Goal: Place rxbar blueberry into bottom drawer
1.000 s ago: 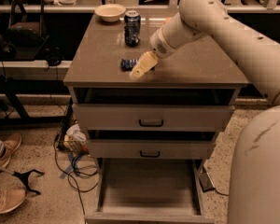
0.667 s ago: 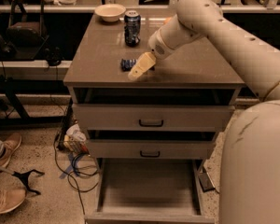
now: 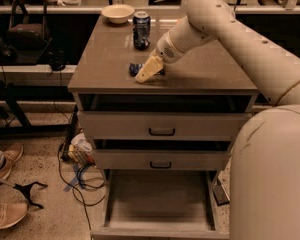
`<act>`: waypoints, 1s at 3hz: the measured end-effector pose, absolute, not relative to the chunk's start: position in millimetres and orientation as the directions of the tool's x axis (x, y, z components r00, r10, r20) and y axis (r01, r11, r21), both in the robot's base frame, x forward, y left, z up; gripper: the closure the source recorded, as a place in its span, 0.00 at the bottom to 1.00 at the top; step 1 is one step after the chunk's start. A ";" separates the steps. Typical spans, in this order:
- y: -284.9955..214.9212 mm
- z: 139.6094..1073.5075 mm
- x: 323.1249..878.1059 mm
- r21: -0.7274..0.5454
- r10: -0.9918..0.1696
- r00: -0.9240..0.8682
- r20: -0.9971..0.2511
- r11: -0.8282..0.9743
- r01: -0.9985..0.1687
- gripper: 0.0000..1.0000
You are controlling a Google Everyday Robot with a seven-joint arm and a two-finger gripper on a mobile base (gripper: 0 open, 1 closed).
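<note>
While the bottom drawer point(image 3: 160, 201) stands pulled out, the gripper point(image 3: 145, 73) rests low on the cabinet top point(image 3: 205, 71), partly covering the blue snack bar point(image 3: 134, 68) lying there; whether it is clamped or apart cannot be told.

Lab-office: desks point(image 3: 25, 70), floor cables point(image 3: 82, 184), drawer cabinet point(image 3: 210, 76) — claw point(image 3: 149, 70) over its top.

rxbar blueberry point(image 3: 134, 68): dark blue wrapper, flat on cabinet top point(image 3: 210, 69), near edge, partly under gripper point(image 3: 148, 70). bottom drawer point(image 3: 160, 201): pulled open, bare floor.
</note>
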State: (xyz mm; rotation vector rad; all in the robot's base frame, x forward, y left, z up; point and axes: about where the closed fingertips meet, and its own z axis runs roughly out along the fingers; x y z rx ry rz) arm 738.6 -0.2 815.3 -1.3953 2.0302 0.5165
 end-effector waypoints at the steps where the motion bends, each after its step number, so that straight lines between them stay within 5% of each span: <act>1: -4.7 823.5 738.2 -0.035 -0.683 -0.246 -0.688 0.370 -0.928 0.66; 2: -5.7 839.1 732.6 -0.055 -0.673 -0.214 -0.708 0.355 -0.933 0.90; 3: -6.4 867.1 716.7 -0.093 -0.656 -0.153 -0.739 0.324 -0.941 1.00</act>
